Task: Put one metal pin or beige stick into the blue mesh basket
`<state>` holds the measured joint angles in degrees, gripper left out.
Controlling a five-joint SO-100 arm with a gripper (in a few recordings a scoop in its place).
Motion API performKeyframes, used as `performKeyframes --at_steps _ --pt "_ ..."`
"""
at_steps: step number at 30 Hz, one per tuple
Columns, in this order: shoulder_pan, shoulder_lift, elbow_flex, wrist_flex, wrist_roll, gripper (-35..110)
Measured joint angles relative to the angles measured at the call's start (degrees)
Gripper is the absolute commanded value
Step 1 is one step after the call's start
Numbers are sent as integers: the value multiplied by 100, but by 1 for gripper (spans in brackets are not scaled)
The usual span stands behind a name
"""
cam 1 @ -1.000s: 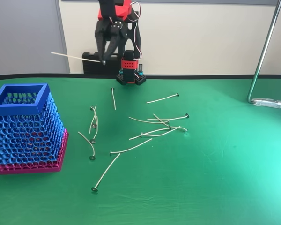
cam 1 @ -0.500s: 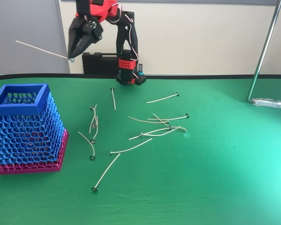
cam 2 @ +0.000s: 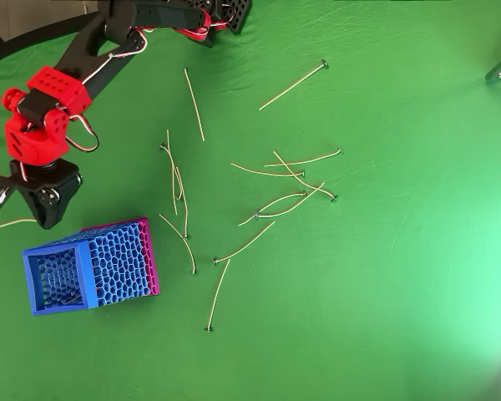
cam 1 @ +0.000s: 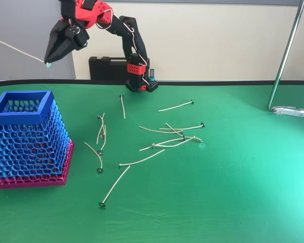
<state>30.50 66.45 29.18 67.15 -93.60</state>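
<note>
Fixed and overhead views of a green-covered table (cam 1: 243,192). At far left, a thin pale beige pin (cam 1: 15,49) is held in the air, running up and to the left from the claw tips to the picture's edge; in the overhead view its free end (cam 2: 7,224) shows to the left of the claw, above the basket's left corner. The black two-finger claw (cam 1: 49,63) of the red-and-black arm is clenched on the pin's lower end and points down and to the left, above and slightly right of the basket's rim in the fixed view; from overhead the claw (cam 2: 47,219) sits just beyond the basket's far edge. The tall square blue honeycomb-mesh basket with a magenta-pink base (cam 1: 29,139) stands on the table near its left front; overhead (cam 2: 88,266) its opening faces the camera. To the right of the basket, about a dozen similar loose beige pins (cam 1: 162,139) lie scattered on the table, some crossing one another. Well to the right of the basket, a curved metal pole (cam 1: 286,55) rises from the table.
</note>
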Motion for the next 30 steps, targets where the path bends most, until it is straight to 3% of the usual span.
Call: performKeyframes --at_steps 6,12,22,30 --pt "-53 -562 -352 -299 -132 1" --pt "-105 -879 149 -1819 -501 1" --pt "-105 -1187 747 -3059 -835 1" --pt "-105 -1468 756 -3393 -932 2"
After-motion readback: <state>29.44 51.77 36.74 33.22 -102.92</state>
